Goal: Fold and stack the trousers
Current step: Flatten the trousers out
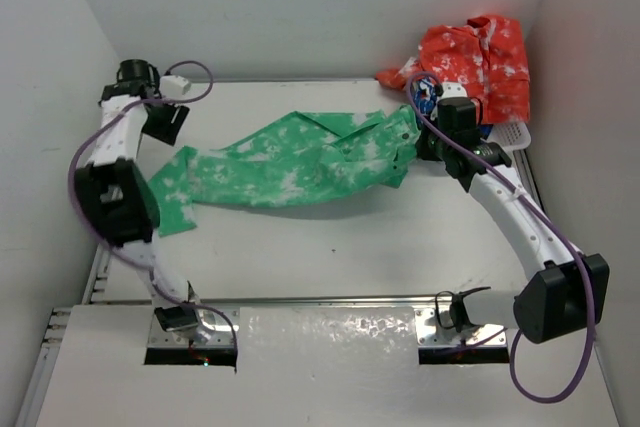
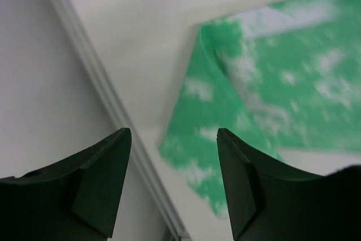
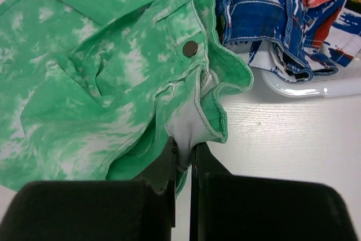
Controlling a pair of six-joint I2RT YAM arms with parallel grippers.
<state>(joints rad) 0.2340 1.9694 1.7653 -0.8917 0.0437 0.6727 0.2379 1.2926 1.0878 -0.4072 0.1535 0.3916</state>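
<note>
Right gripper [image 3: 181,148] clamps a small fold of pale inner cloth at the waist of the trousers [image 3: 113,83], its jaws closed tight on it just beside the white basket [image 3: 316,86]. Its partner, the left gripper [image 2: 174,136], hangs with jaws apart and nothing between them, above the leg ends [image 2: 208,156] at the end of the garment farthest from the basket.

Bright green and blotched with white, the trousers are stretched out with the waist end held up off the table [image 1: 350,247], the waistband [image 3: 225,66] and its button [image 3: 190,48] nearest the basket, the legs running away from it, rumpled and partly overlapping. Red clothing [image 1: 480,57] and blue clothing [image 3: 259,9] are heaped in the basket.

No fold appears made yet, and the hold looks slight. A pull on so thin a pinch of lining could let the cloth slip free, or drag the waist out of shape rather than carry the whole garment. With the waistband so close to the basket, a further lift there might catch the blue clothing and pull it out. Creases in the legs, if left unsmoothed, would likely give a crooked fold.
</note>
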